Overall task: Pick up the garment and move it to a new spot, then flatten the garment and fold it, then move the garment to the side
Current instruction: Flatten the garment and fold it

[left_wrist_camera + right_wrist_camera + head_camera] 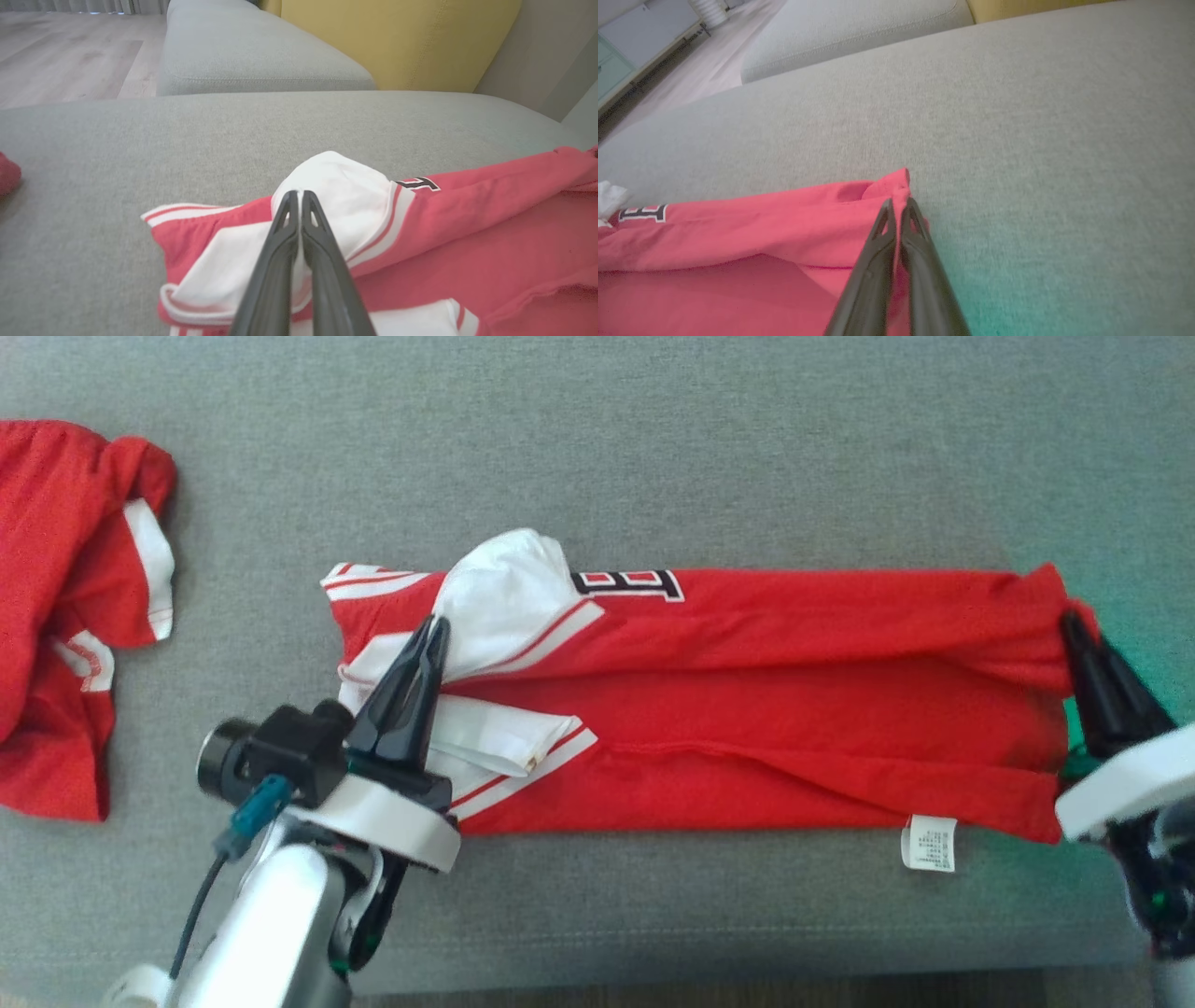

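The garment (794, 709), a red jersey with white sleeves and white-and-red trim, is laid out on the grey sofa cushion (653, 448) as a long band running left to right, its far and near edges folded in towards the middle. The white sleeves are gathered at its left end, one bunched up at the far side and one lying flat at the near side. Black lettering (627, 583) edged in white is seen on the far fold, just right of the bunched sleeve. A white care label (929, 843) sticks out from the near edge towards the right end.

The left gripper (432, 627) is placed at the left end, its fingers pressed together and clamped on the white sleeve cloth, which is humped up around the tips. The right gripper (1069, 621) is set at the right end, its fingers likewise closed and pinched on the red hem, whose corner is raised beside the tips.

A second red garment (56, 616) is crumpled at the far left of the cushion, well apart from the first. A yellow cushion (397, 37) is seen beyond the seat.
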Robot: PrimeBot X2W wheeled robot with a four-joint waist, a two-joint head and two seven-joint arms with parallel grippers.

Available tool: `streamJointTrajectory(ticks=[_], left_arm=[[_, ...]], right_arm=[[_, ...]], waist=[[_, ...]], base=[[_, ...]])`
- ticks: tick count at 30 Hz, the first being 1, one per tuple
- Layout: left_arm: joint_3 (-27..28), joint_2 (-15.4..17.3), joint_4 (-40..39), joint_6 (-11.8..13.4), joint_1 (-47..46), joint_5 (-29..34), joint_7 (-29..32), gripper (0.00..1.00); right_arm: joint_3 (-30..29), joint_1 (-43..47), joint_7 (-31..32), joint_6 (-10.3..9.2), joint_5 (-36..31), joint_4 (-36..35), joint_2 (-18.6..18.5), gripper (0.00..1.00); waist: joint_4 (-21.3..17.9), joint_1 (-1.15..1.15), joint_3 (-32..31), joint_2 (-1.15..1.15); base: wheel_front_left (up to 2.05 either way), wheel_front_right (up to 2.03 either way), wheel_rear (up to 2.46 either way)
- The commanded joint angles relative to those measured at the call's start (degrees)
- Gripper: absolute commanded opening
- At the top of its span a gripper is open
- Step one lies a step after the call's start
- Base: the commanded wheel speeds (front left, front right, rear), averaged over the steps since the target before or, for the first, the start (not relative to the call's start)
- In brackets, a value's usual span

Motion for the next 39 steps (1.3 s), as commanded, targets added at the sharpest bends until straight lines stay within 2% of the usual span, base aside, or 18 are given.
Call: streamJointTrajectory(ticks=[1,3,4,6,7,8,13,17,24,25,31,39], left_arm=[[2.5,1.0,-1.8,-0.3,0.2,-0.5,-0.3,0.0],[2.6,1.1,-1.1,-0.6,1.3,-1.1,-0.3,0.0],[2.6,1.1,-0.7,-0.8,1.8,-1.7,-0.2,0.0],[2.8,1.1,0.4,-1.1,2.6,-2.9,0.4,0.42],[3.0,1.1,0.7,-1.1,3.0,-3.4,0.5,0.81],[3.1,1.3,1.0,-1.2,3.4,-3.7,0.7,1.0],[3.5,2.2,2.0,-0.6,5.3,-4.2,1.2,1.0],[4.3,2.4,1.1,0.6,6.2,-4.3,0.9,1.0],[7.8,2.4,-4.1,4.3,7.5,-5.2,0.4,1.0],[8.7,2.5,-6.0,5.6,7.7,-5.3,0.6,1.0],[11.1,3.5,-12.6,9.4,8.6,-4.7,2.8,1.0],[12.1,4.9,-16.8,11.1,11.1,-4.7,5.4,1.0]], right_arm=[[0.4,1.5,0.4,-0.04,-0.8,-2.6,-0.6,0.07],[-0.2,3.5,1.2,-0.04,-1.7,-3.8,0.2,0.56],[-0.4,4.5,1.8,-0.04,-2.6,-4.3,0.3,1.0],[-0.8,6.3,2.3,-0.04,-3.7,-5.6,0.9,1.0],[-1.1,7.3,2.5,-0.04,-4.4,-6.2,1.1,1.0],[-1.4,8.2,2.6,-0.04,-4.9,-7.1,1.7,1.0],[-3.0,12.4,2.8,-0.04,-6.8,-11.2,4.2,1.0],[-4.7,13.5,0.0,-0.04,-8.6,-15.5,6.6,1.0],[-5.2,12.1,-3.5,-0.04,-14.3,-21.5,8.9,1.0],[-4.5,11.4,-4.0,-0.04,-15.5,-22.4,8.9,1.0],[-2.5,10.5,-3.9,-0.04,-17.6,-23.3,9.4,1.0],[-1.1,11.5,-3.6,-0.04,-18.3,-22.8,9.6,1.0]], waist=[[0.1,0.0,0.0,0.0],[0.1,0.0,-0.3,0.0],[0.1,0.0,-0.4,0.0],[0.2,0.0,-0.7,0.0],[0.2,0.0,-0.9,0.0],[0.2,0.0,-1.0,0.0],[0.3,0.0,-1.9,0.0],[0.5,0.0,-3.0,0.0],[0.6,0.0,-6.0,0.0],[0.5,0.0,-7.0,0.0],[0.4,0.0,-9.4,0.0],[0.1,0.0,-10.8,0.0]], base=[[0.0,0.0,0.0],[0.0,0.0,0.0],[0.0,0.0,0.0],[0.0,0.0,0.0],[0.0,0.0,0.0],[0.0,0.0,0.0],[0.0,0.0,0.0],[0.0,0.0,0.0],[0.0,0.0,0.0],[0.0,0.0,0.0],[0.0,0.0,0.0],[0.0,0.0,0.0]])
